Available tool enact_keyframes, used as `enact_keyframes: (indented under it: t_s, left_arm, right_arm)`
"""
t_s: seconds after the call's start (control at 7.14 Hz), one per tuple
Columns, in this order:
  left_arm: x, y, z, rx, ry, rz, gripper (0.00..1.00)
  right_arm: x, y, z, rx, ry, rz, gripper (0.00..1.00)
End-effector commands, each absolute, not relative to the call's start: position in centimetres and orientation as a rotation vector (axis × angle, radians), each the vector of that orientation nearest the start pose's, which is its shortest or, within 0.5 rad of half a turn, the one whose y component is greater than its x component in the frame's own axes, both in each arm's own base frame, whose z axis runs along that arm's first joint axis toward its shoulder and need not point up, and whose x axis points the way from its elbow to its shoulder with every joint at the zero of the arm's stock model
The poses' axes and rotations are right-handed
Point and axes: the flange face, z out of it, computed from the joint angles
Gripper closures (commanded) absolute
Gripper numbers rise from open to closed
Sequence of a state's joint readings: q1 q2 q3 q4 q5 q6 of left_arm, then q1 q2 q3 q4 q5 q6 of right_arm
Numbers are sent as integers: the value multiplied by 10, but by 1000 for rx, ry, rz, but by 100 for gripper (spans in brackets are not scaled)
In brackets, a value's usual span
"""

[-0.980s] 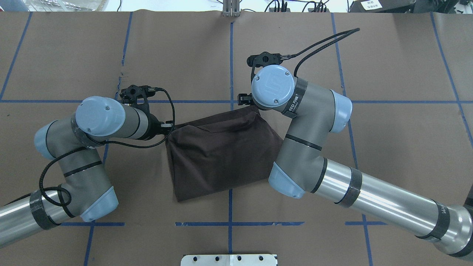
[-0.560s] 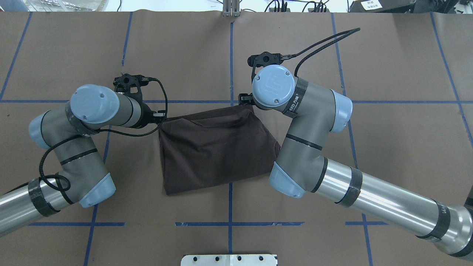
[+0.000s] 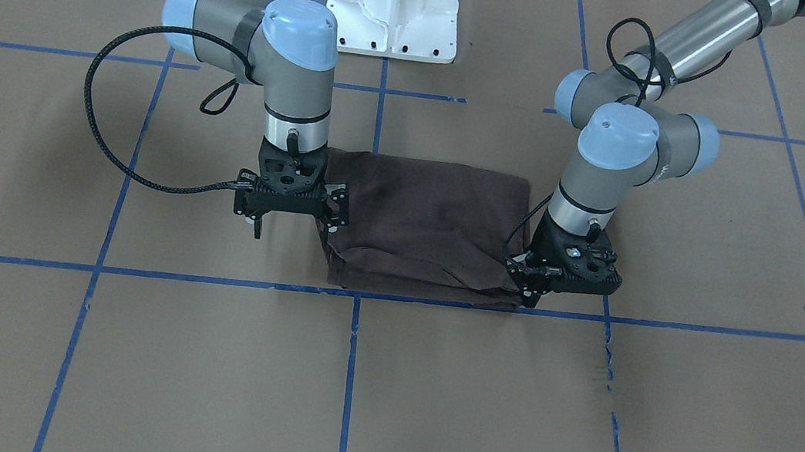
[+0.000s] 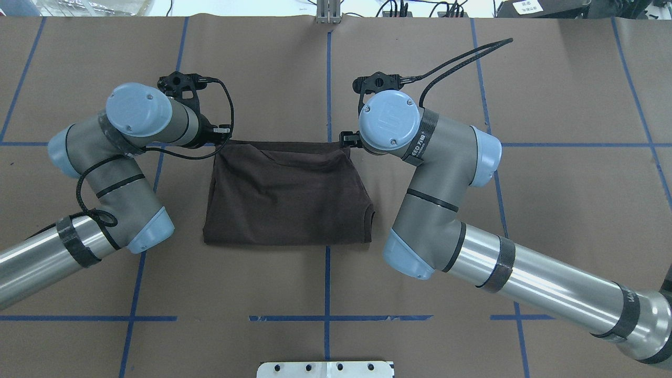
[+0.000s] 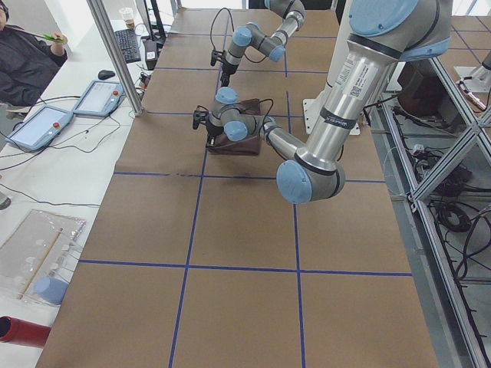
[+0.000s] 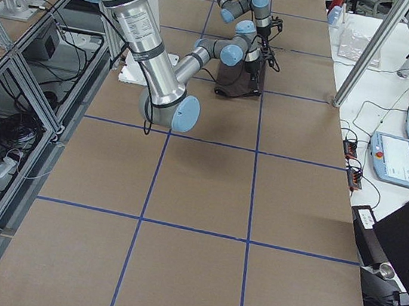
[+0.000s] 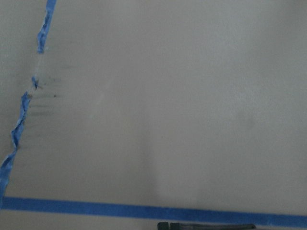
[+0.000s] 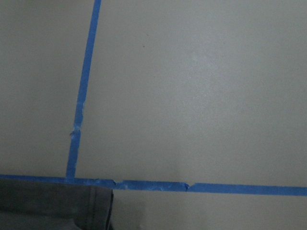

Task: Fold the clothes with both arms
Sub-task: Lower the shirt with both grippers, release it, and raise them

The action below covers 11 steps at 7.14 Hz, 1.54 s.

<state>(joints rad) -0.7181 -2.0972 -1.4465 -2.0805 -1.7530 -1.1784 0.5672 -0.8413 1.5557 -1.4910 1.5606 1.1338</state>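
The dark brown T-shirt (image 4: 286,197) lies folded into a rectangle on the brown paper mid-table; it also shows in the front view (image 3: 427,214). Its far edge is stretched straight along a blue tape line. My left gripper (image 4: 221,140) is shut on the far left corner, seen at the right in the front view (image 3: 529,280). My right gripper (image 4: 346,140) is open at the far right corner, seen at the left in the front view (image 3: 329,220). A sleeve hem shows at the near right corner (image 4: 369,214). The right wrist view shows a strip of the cloth (image 8: 53,206).
Blue tape lines (image 4: 328,317) grid the paper-covered table. The white base pedestal (image 3: 394,3) stands behind the shirt on the robot's side. A black cable loop (image 3: 104,132) hangs off the right arm. Operator tablets (image 5: 38,126) lie beyond the far table edge.
The left arm has moved away from the robot and to its left, dragging its corner. The shirt has gone from a slanted, slack shape to a square one with a taut far edge. The right arm barely moved.
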Motion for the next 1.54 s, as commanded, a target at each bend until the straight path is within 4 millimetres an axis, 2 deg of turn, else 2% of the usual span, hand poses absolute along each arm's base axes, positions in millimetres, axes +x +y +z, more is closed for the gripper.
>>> enact_keyframes:
  t_s: [0.0, 0.14, 0.28, 0.42, 0.56, 1.12, 1.26, 1.4]
  left_arm:
    - [455, -567, 354, 392, 877, -145, 0]
    - [440, -574, 349, 426, 875, -94, 0]
    - [433, -575, 350, 402, 896, -80, 0]
    - [431, -574, 348, 406, 898, -81, 0]
    - [431, -574, 348, 405, 897, -82, 0]
    - [429, -573, 350, 401, 899, -92, 0]
    - [429, -573, 350, 400, 900, -93, 0]
    - [429, -572, 352, 398, 899, -95, 0]
  right_arm:
    - [-539, -500, 214, 374, -723, 185, 0]
    - [-549, -505, 215, 385, -778, 213, 0]
    - [-570, -518, 224, 383, -825, 261, 2]
    - [-585, -526, 225, 384, -848, 274, 23]
    - [-591, -523, 226, 389, -868, 267, 34]
    - [-612, -499, 228, 378, -879, 231, 43]
    - [-612, -499, 228, 378, -879, 233, 67]
    - [-612, -499, 227, 377, -888, 243, 100]
